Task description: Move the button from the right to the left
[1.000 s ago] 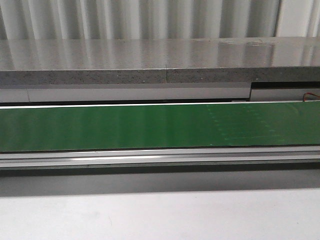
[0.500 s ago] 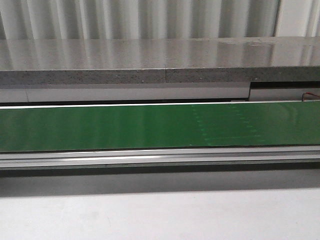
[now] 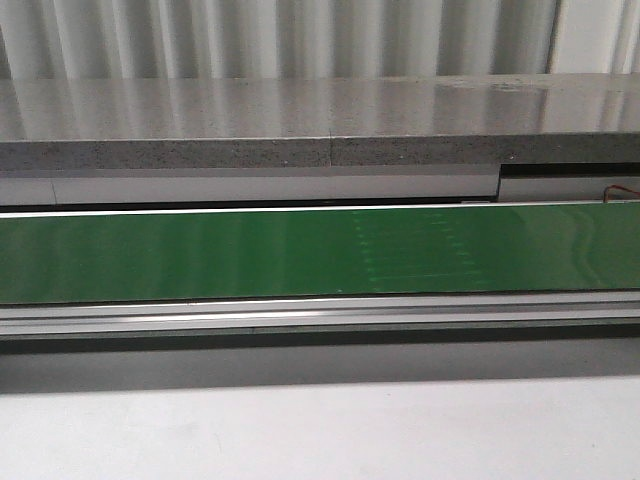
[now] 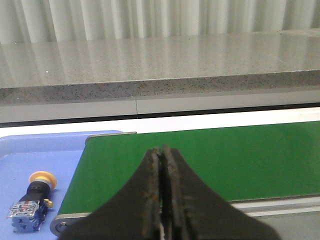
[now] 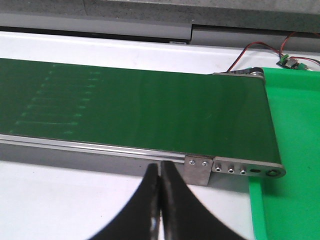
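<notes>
On the green belt (image 3: 200,255) a faint dotted mark (image 3: 415,250) has moved from the right toward the middle during the last second, so the belt is running leftward. A faint curved mark has also appeared on the belt at the right in the front view, and no button rides on the belt there. The button (image 4: 31,202) already lies on the blue tray (image 4: 30,160) at the left end of the belt, on its side, yellow cap toward the far side; I judge the transfer as done or nearly done. The left gripper (image 4: 162,200) is closed on nothing near the belt, and the right gripper (image 5: 160,200) is the same, it seems. A green tray (image 5: 290,150) sits at the right end. Behind are a grey stone ledge (image 3: 300,115) and a corrugated wall (image 3: 280,35); the near table (image 3: 320,430) is pale.
</notes>
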